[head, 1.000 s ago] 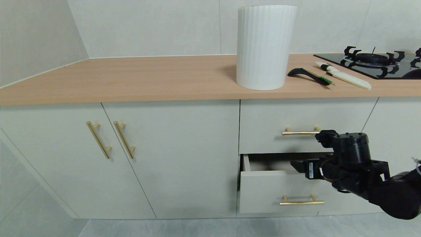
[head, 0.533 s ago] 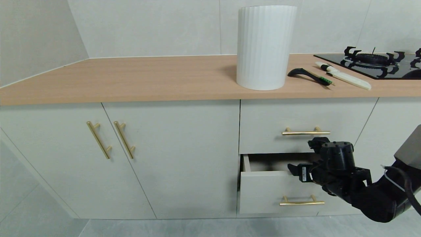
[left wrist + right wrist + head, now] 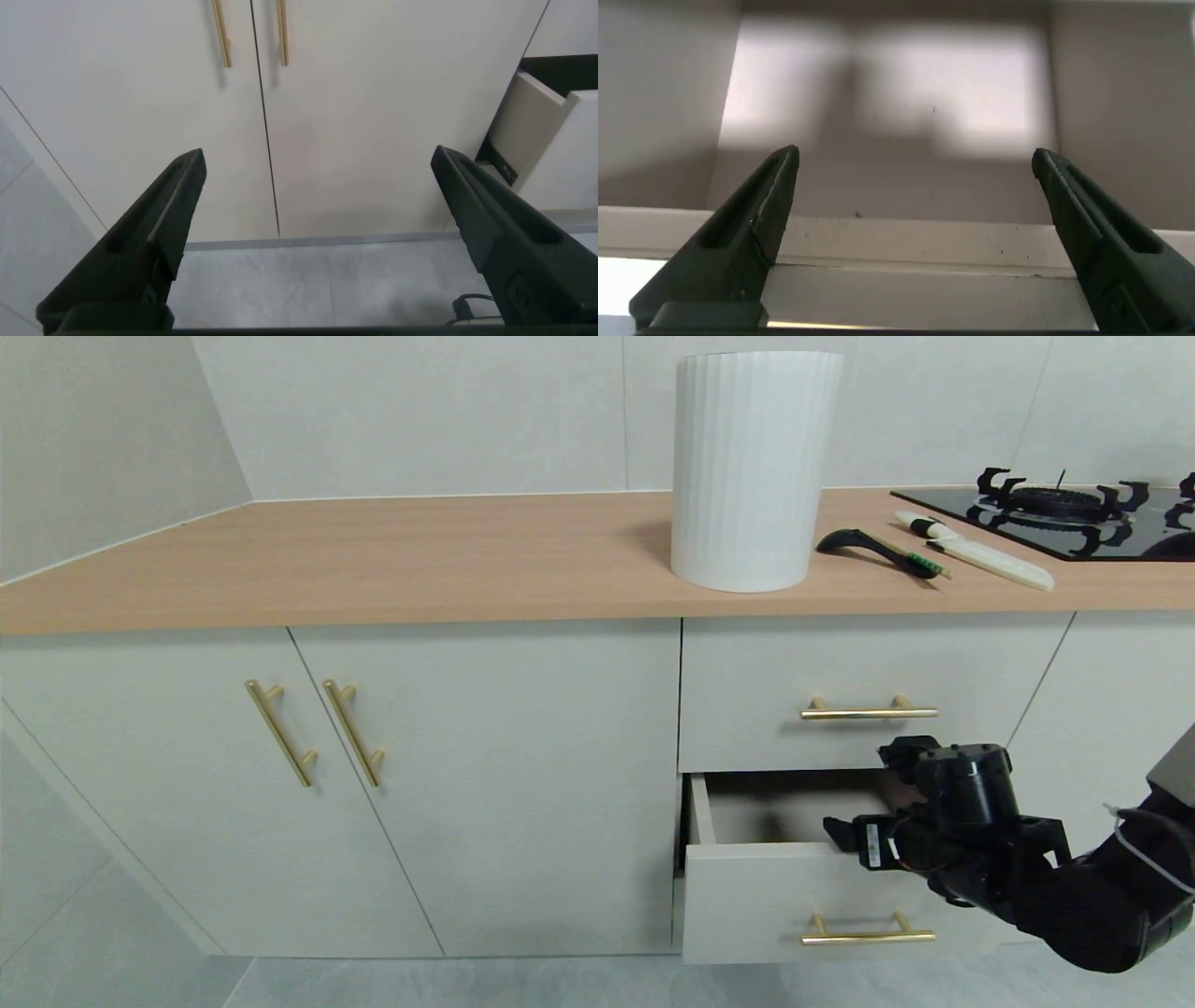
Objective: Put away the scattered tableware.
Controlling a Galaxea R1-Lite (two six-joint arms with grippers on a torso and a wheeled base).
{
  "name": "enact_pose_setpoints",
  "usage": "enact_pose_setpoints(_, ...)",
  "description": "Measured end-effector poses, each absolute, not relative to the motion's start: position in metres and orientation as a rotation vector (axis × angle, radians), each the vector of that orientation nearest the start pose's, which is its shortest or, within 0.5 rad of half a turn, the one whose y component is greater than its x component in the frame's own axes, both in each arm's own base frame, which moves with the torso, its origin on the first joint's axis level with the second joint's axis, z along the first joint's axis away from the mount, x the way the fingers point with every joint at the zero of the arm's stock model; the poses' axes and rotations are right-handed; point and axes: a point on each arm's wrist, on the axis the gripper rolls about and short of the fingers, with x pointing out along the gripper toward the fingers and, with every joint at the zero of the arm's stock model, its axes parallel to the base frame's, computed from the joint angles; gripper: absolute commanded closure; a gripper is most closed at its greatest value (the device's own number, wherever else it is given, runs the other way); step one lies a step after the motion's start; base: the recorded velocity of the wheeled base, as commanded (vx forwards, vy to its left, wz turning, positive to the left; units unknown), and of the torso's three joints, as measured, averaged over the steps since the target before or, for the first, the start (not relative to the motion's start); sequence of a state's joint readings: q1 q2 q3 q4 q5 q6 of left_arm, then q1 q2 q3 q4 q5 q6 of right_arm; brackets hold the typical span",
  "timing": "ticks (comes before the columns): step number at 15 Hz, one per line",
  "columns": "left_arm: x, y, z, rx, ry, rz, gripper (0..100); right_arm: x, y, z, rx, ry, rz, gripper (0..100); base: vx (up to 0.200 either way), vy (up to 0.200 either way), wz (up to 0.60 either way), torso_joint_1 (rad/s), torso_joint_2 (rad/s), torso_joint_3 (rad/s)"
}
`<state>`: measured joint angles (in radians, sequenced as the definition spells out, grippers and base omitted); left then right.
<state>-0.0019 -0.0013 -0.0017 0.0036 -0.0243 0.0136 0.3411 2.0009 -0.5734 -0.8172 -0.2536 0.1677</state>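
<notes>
Scattered on the desk [image 3: 420, 555] at far right, between the tall white ribbed canister [image 3: 752, 467] and the gas hob [image 3: 1055, 513]: a black ladle [image 3: 859, 543], a slim green-tipped stick [image 3: 920, 563] just beside it, and a white knife [image 3: 990, 560] nearest the hob. All untouched, well above and apart from either arm. Below them, the lower drawer [image 3: 766, 896] partly pulled out, brass handle [image 3: 868, 933] on its front. Right end effector [image 3: 868, 793] hovering at the drawer's top front edge, spread wide, holding nothing, pointing into the cavity. Left end effector [image 3: 318, 159] likewise spread wide and unladen, low, facing the cabinet doors [image 3: 374, 121] on the left. Likely step in hand: getting the drawer open enough before fetching the tableware. Risks from here: snagging the upper finger under the upper drawer [image 3: 840, 663] on lifting out, with little room between; nudging the drawer back shut with the wrist; too small an opening for the long knife, hence jamming on the lip. Later, a thin flat knife hard to pinch off the desk and apt to skid toward the edge; a curved ladle apt to roll in the grip.
</notes>
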Motion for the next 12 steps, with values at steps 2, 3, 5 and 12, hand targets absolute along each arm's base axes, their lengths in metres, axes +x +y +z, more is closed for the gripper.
enact_pose_setpoints(2, -0.023, -0.001, 0.076, 0.014, 0.0, -0.026, 0, 0.285, 0.096, 0.057, -0.028, 0.636, 0.043, 0, 0.0, 0.0, 0.0, 0.0, 0.0, 0.0)
enact_pose_setpoints(3, -0.023, -0.001, 0.076, 0.014, 0.0, -0.026, 0, 0.281, 0.095, 0.061, -0.036, 0.67, 0.048, 0, 0.0, 0.0, 0.0, 0.0, 0.0, 0.0)
enact_pose_setpoints(5, -0.023, -0.001, 0.076, 0.014, 0.0, -0.026, 0, 0.27, 0.092, 0.068, -0.055, 0.75, 0.065, 0, 0.0, 0.0, 0.0, 0.0, 0.0, 0.0)
enact_pose_setpoints(12, -0.023, -0.001, 0.076, 0.014, 0.0, -0.026, 0, 0.242, 0.092, 0.095, -0.126, 0.996, 0.109, 0, 0.0, 0.0, 0.0, 0.0, 0.0, 0.0)
